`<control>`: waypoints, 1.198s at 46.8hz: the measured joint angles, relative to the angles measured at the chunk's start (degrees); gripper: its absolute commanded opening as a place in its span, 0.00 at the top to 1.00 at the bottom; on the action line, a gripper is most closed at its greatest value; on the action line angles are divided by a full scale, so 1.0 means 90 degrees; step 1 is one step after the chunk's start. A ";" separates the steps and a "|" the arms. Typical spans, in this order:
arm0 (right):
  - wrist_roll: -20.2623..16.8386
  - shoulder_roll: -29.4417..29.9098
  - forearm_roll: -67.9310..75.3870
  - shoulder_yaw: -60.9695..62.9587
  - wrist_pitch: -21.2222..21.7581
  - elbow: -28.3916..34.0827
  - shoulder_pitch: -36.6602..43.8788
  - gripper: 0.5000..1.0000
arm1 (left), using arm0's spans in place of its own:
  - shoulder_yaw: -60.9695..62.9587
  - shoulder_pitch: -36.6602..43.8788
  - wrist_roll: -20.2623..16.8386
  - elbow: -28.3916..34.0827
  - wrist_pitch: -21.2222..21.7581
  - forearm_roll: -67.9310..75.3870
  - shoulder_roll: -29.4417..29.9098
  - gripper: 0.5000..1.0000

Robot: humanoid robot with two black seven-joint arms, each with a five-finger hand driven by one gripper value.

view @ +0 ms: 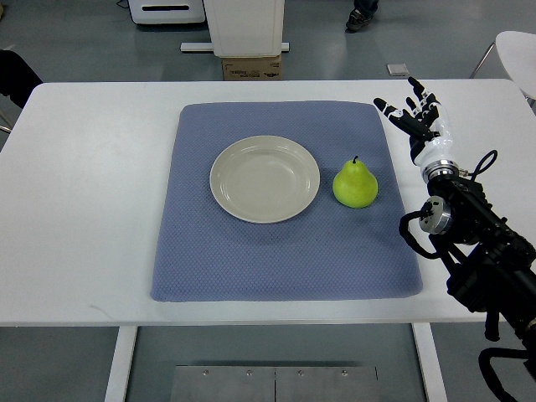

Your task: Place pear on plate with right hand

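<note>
A green pear (355,183) stands upright on a blue mat (285,251), just right of a round cream plate (265,178) that holds nothing. My right hand (416,114) is over the white table beyond the mat's upper right corner, to the right of and behind the pear. Its fingers are spread and hold nothing. Its black arm comes in from the lower right. The left arm does not show.
The white table (84,209) carries the mat. Beyond its far edge stand a white cabinet base and a cardboard box (250,66). A white chair (517,46) is at the far right, and a person's shoe (361,18) is on the floor.
</note>
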 measured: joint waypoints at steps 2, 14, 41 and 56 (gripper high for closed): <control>0.0000 0.0000 0.0000 0.0000 0.0000 0.0000 -0.0003 0.00 | 0.0002 0.0001 0.0000 0.0000 0.0000 0.0000 0.0000 0.00; 0.0003 0.0000 0.0000 -0.0002 0.0000 -0.0001 -0.0003 0.00 | 0.0009 -0.0005 0.0009 -0.0010 -0.0026 0.0011 0.0000 0.00; -0.0054 0.0000 0.0020 -0.0082 0.0045 -0.0010 0.0038 0.00 | -0.0002 0.0003 0.0010 0.0000 -0.0014 -0.0003 0.0000 0.00; -0.0046 0.0000 0.0020 -0.0102 0.0073 -0.0047 0.0165 0.00 | -0.0001 0.0002 0.0010 0.0000 -0.0015 -0.0002 0.0000 0.00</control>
